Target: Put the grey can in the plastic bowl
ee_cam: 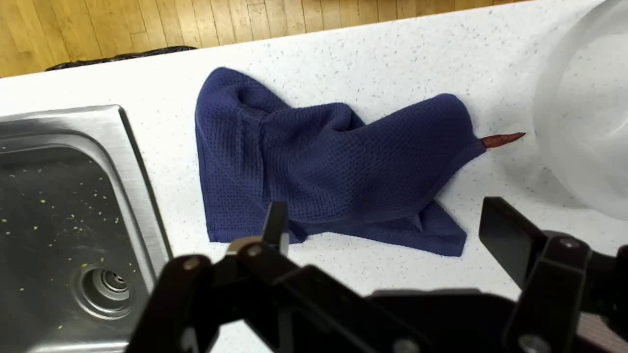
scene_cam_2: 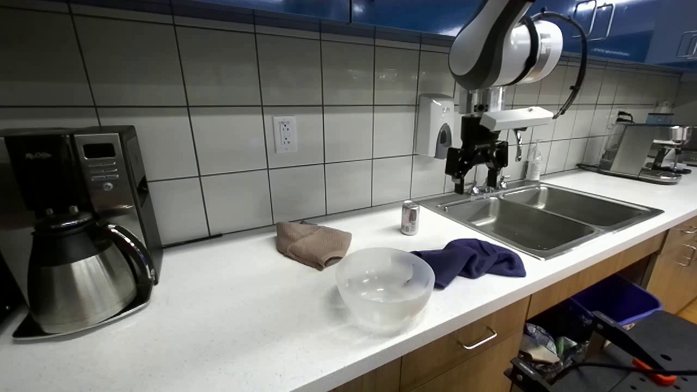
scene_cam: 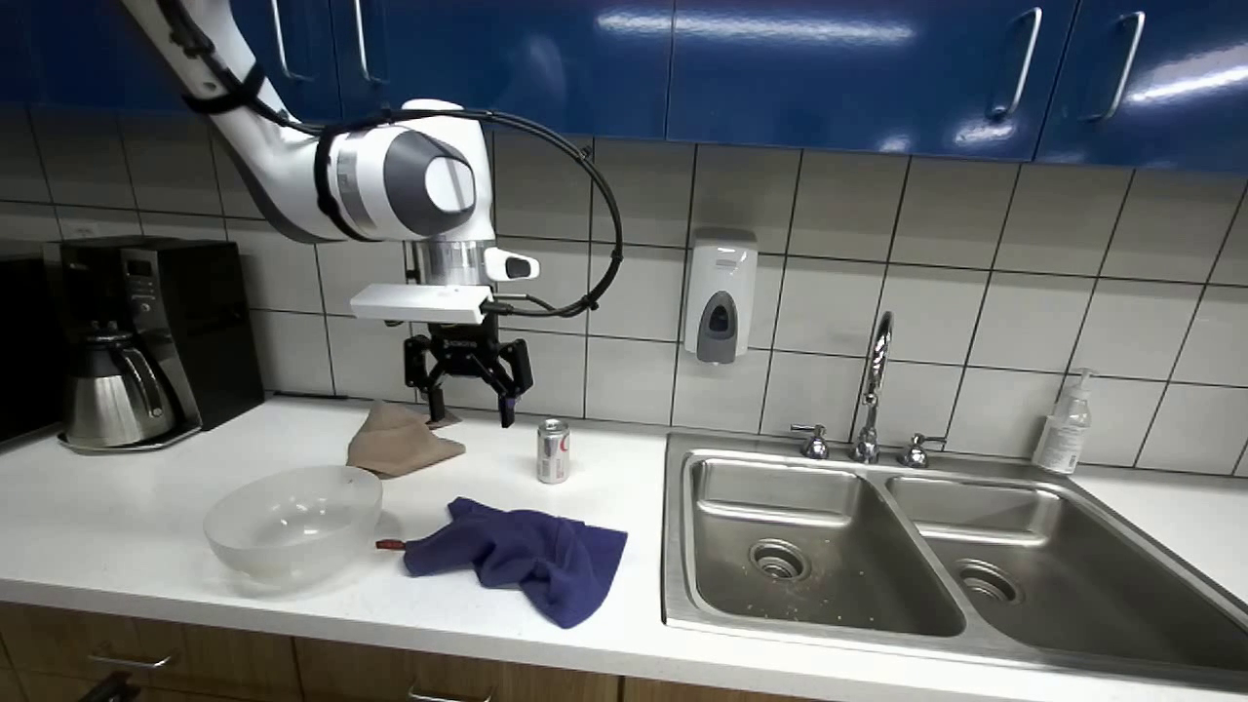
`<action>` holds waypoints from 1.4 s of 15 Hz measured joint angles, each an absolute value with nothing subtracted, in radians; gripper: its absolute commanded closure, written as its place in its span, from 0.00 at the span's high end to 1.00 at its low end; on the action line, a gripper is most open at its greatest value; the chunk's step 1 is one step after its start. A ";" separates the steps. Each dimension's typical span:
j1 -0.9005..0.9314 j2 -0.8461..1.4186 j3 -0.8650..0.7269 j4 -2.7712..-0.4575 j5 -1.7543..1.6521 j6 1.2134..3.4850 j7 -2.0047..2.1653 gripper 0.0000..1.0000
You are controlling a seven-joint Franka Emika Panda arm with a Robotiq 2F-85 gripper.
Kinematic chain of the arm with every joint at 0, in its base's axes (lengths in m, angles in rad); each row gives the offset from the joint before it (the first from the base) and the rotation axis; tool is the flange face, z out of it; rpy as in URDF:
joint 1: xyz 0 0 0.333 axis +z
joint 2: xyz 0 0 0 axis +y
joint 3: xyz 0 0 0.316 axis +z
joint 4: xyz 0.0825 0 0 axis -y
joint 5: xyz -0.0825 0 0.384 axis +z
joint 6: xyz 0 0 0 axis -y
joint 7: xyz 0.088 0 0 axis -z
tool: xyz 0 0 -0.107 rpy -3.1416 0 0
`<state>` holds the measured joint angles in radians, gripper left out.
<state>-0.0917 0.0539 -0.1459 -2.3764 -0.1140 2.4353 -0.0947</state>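
Note:
The grey can [scene_cam: 553, 453] is a small silvery drink can standing upright on the white counter near the back wall. It also shows upright in an exterior view [scene_cam_2: 410, 219]. In the wrist view the gripper mostly or wholly hides it. The plastic bowl [scene_cam: 255, 548] is wide, round and translucent, near the counter's front edge; it shows in an exterior view [scene_cam_2: 381, 313] and at the right edge of the wrist view [ee_cam: 579, 117]. My gripper [scene_cam: 472, 408] is open, empty and pointing down above the counter, apart from the can. Its spread fingers show in the wrist view [ee_cam: 387, 225].
A crumpled blue cloth [scene_cam: 526, 551] lies between bowl and sink, with a red pointed thing [ee_cam: 503, 139] sticking out. A brown cloth [scene_cam: 400, 439] lies behind the bowl. A double steel sink [scene_cam: 680, 546], faucet [scene_cam: 873, 390] and coffee maker [scene_cam_2: 111, 179] flank the area.

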 measured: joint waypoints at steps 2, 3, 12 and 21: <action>-0.092 0.122 -0.145 -2.317 -0.114 2.439 -0.084 1.00; -0.092 0.155 -0.145 -2.286 -0.114 2.439 -0.081 1.00; -0.092 0.468 -0.134 -1.968 -0.079 2.439 -0.077 1.00; -0.098 0.725 -0.119 -1.611 -0.020 2.382 -0.056 1.00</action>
<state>-0.0978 0.7254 -0.1194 -1.6112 -0.0204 2.3822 -0.0562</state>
